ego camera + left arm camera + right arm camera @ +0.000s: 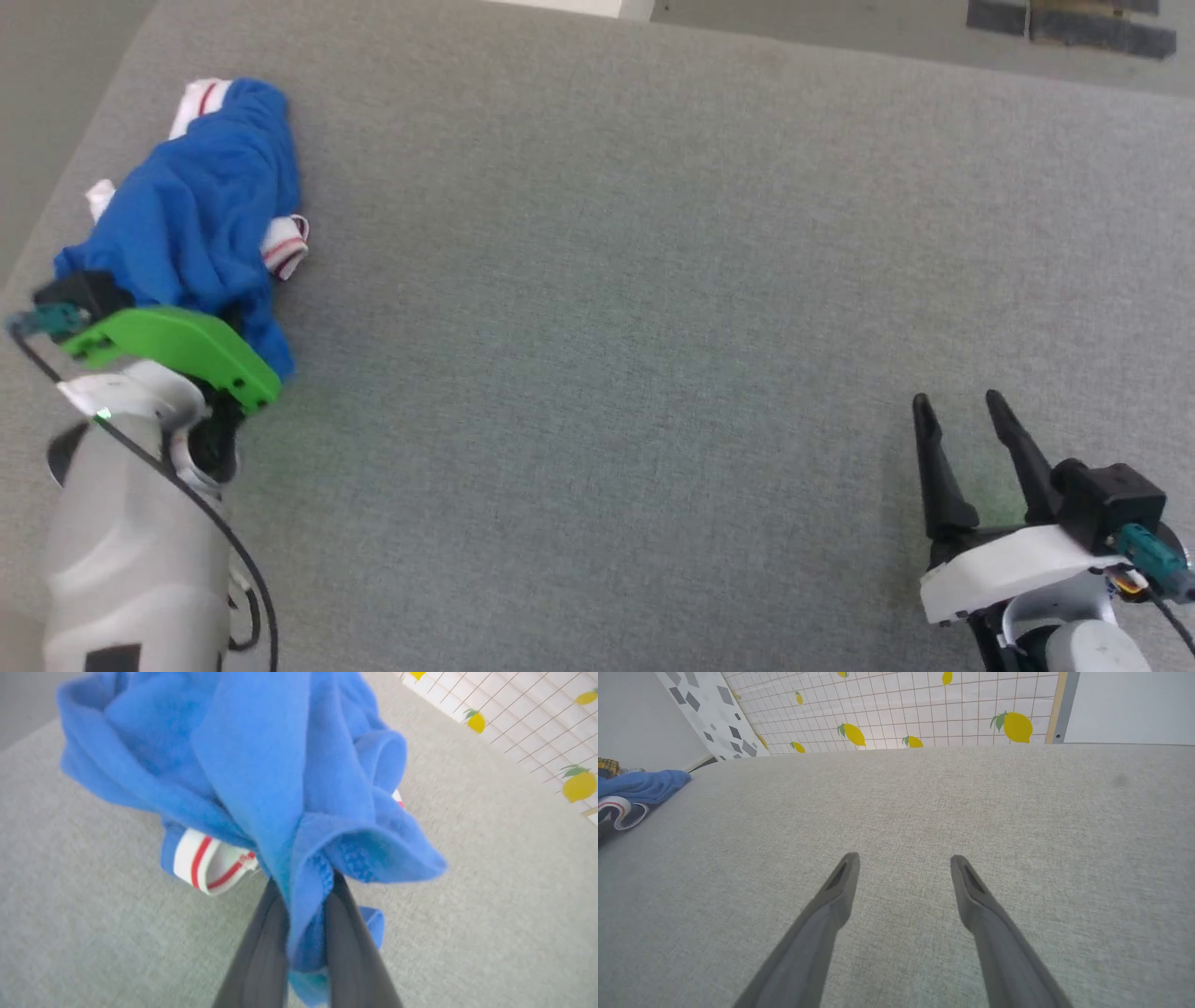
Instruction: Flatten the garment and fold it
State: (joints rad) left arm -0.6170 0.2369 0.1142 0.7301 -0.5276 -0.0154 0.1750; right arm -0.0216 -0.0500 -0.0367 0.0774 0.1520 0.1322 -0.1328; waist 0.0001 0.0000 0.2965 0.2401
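Head view first: the left gripper's fingers are hidden under a green mount (177, 345) and the near end of the garment (201, 215), so the grip cannot be read from there. The garment is a crumpled blue heap at the far left of the grey surface (607, 280), close to its left edge. A white, red-striped cuff (285, 245) pokes out on its right side and more white shows at its far end. Most of its shape is lost in folds, and neither the neckline nor the hem can be picked out.

The left wrist view is slightly blurred. The left gripper (308, 891) has its two dark fingers nearly together with a bunch of blue cloth pinched between them. Both tips are buried in the fabric, which spills over them and hangs below. Whether the heap is lifted off the surface is hard to say.

The pale left forearm (121, 523) comes up from the lower left corner, cut off by the frame, with a black cable (224, 541) looping along it.

The right gripper (959, 399) sits at the lower right, well apart from the garment, fingers spread and holding nothing, pointing up and a little left. Its arm is cut off at the bottom edge. In the right wrist view it hangs just above bare grey cloth, with the garment cropped at the left edge and a lemon-patterned wall (924, 709) beyond
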